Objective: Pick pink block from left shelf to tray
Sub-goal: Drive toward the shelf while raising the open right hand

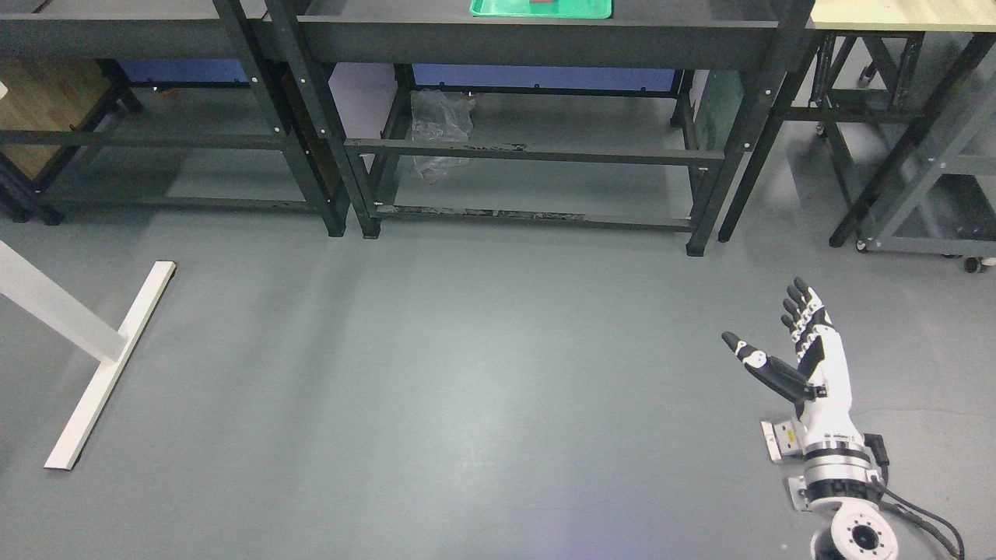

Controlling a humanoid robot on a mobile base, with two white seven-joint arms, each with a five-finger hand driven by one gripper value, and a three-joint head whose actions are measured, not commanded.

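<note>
A green tray point(537, 9) lies on top of the dark middle shelf unit point(545, 35) at the top edge of the head view. A small dark red object point(542, 2) shows in it, cut off by the picture's edge. No pink block is in view. My right hand point(778, 342) is raised over the floor at the lower right, fingers spread, thumb out, holding nothing. It is far in front of the shelves. My left arm is out of view.
A second dark shelf unit point(140, 39) stands at the left. A clear plastic bag point(440, 128) lies under the middle shelf. A white table foot point(109, 365) lies on the floor at left. A wheeled grey frame point(918, 202) stands at right.
</note>
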